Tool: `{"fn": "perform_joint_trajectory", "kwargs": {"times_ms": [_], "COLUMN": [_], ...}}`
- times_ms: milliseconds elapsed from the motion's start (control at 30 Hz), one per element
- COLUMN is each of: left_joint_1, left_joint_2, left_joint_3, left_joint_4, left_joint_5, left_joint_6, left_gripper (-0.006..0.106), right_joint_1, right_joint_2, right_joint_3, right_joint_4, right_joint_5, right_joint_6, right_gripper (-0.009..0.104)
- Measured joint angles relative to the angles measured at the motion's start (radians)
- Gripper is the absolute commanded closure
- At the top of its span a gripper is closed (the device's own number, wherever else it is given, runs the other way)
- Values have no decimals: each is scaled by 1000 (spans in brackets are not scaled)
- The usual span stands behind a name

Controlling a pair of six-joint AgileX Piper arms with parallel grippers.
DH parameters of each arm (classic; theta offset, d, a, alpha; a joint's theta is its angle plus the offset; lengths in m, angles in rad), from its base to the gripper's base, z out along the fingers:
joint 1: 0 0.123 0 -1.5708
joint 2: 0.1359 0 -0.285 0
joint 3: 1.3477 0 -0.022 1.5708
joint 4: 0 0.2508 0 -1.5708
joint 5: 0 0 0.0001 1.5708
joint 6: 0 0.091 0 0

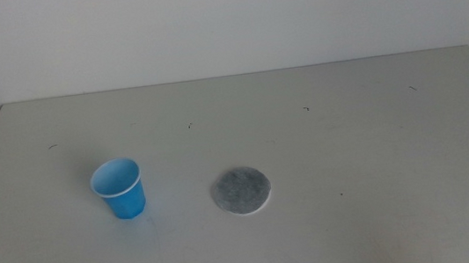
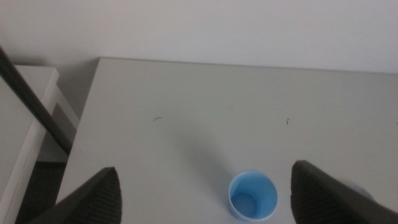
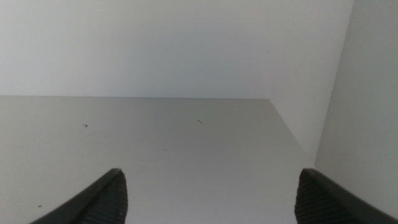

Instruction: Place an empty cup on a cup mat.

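Jaws of the left gripper (image 2: 205,190) stand wide apart above the cup (image 1: 119,189), which sits upright on the surface (image 1: 350,136), beside but apart from the cup mat (image 1: 241,191). Right gripper (image 3: 208,196) hangs spread over what seems bare surface.

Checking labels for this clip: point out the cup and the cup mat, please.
cup (image 1: 123,197), middle view, on its blue outer wall below the white rim.
cup mat (image 1: 241,190), middle view, on the centre of the grey disc.
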Motion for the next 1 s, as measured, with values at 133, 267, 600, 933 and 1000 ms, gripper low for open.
{"fn": "perform_joint_trajectory", "kwargs": {"times_ms": [133,267,600,933,1000], "left_joint_1": [-3,-5,-5,-5,-5], "left_joint_2": [129,230,420,618,662], "left_joint_3": [-82,-114,-115,-115,-115], "left_joint_4": [-57,-84,-112,-130,-131], "left_joint_5": [76,126,143,133,127], "left_joint_6": [90,138,141,141,141], "left_gripper": [-5,-5,-5,-5,-5], "right_joint_1": [0,0,0,0,0], "right_joint_2": [0,0,0,0,0], "right_joint_3": [0,0,0,0,0], "right_joint_4": [0,0,0,0,0], "right_joint_5": [0,0,0,0,0], "right_joint_6": [0,0,0,0,0], "right_gripper": [1,1,1,1,1]}}
